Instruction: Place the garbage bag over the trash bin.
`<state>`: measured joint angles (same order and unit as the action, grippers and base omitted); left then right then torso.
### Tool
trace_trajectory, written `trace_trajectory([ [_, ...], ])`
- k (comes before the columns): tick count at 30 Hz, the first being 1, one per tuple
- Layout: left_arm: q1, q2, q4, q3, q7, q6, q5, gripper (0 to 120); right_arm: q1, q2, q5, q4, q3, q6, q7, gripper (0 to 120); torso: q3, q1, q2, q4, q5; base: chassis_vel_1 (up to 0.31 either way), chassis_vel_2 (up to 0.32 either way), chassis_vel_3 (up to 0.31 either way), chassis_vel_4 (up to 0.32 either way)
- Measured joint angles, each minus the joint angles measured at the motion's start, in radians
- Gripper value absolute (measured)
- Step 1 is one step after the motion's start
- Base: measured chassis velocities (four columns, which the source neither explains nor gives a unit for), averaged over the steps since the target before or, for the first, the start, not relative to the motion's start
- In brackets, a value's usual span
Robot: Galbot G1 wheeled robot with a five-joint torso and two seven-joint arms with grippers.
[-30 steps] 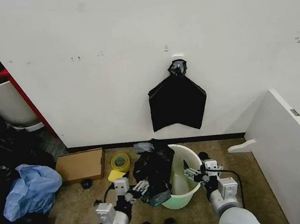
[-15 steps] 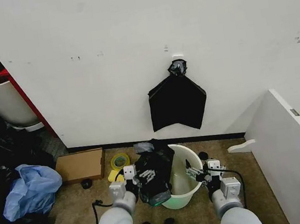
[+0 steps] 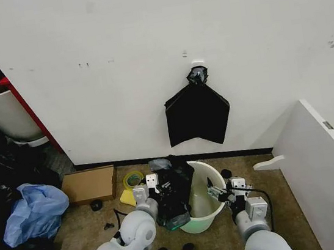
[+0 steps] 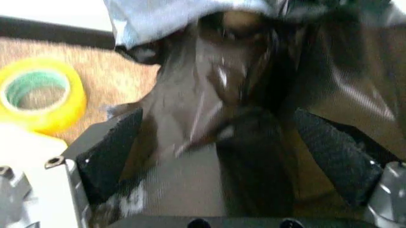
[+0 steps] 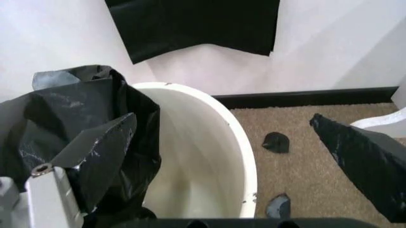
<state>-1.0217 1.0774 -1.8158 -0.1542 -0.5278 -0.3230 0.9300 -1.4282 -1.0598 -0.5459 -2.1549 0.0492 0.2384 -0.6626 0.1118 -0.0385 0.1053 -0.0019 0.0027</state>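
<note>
Garbage bag (image 3: 174,192) draped on trash bin (image 3: 206,201) rim, left gripper (image 4: 216,142) spread against it, right gripper (image 3: 216,195) spread, empty.

Glossy black garbage bag (image 3: 173,192), crumpled, draped over left rim only. Off-white trash bin (image 3: 207,188) upright on carpet near wall, mouth mostly uncovered, interior bare.

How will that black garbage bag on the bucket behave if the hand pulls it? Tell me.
The garbage bag is probably floppy: it slumps in wrinkles over one side of the trash bin. Its glossy film looks thin and slippery, so it may slide off the smooth rim. The left hand stands open around its folds; a tug would likely stretch it rather than lift the bin.
</note>
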Motion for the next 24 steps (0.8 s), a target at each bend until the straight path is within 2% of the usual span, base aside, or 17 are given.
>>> trace_trajectory([
  [5, 0.020, 0.014, 0.018, -0.007, -0.030, -0.031, 0.044, 73, 0.000, 0.000, -0.001, -0.004, 0.000, 0.001, -0.002, 100, 0.000, 0.000, 0.000, 0.0000, 0.0000, 0.000, 0.000, 0.000, 0.000],
  [7, 0.026, 0.019, 0.024, -0.010, -0.039, -0.037, 0.048, 69, -0.001, -0.001, 0.000, -0.005, 0.000, 0.001, -0.003, 100, 0.000, 0.000, 0.000, -0.0001, -0.0001, 0.000, 0.000, 0.000, 0.000],
  [11, 0.034, 0.023, 0.032, -0.023, -0.065, -0.049, 0.050, 50, -0.002, -0.002, 0.002, -0.005, 0.000, 0.001, -0.004, 100, 0.000, 0.000, 0.000, -0.0001, 0.0000, 0.000, 0.000, 0.000, 0.000],
  [13, 0.036, 0.023, 0.034, -0.027, -0.077, -0.056, 0.051, 41, -0.002, -0.002, 0.003, -0.005, 0.000, 0.001, -0.004, 100, 0.000, 0.000, 0.000, 0.0000, -0.0001, 0.000, 0.000, 0.000, 0.000],
  [15, 0.037, 0.023, 0.034, -0.028, -0.084, -0.061, 0.055, 39, -0.002, -0.003, 0.003, -0.005, 0.001, 0.001, -0.004, 100, 0.000, 0.000, 0.000, -0.0001, -0.0001, 0.000, 0.000, 0.000, 0.000],
  [17, 0.041, 0.021, 0.034, -0.033, -0.097, -0.068, 0.061, 28, -0.002, -0.005, 0.004, -0.007, 0.001, 0.001, -0.005, 100, 0.000, 0.000, 0.000, 0.0000, 0.0000, 0.000, 0.000, 0.000, 0.000],
  [24, 0.049, 0.030, 0.049, -0.035, -0.102, -0.028, 0.061, 6, -0.007, -0.005, 0.008, -0.018, 0.000, 0.001, -0.006, 100, 0.000, 0.000, 0.000, -0.0001, -0.0002, 0.000, 0.000, 0.000, 0.000],
])
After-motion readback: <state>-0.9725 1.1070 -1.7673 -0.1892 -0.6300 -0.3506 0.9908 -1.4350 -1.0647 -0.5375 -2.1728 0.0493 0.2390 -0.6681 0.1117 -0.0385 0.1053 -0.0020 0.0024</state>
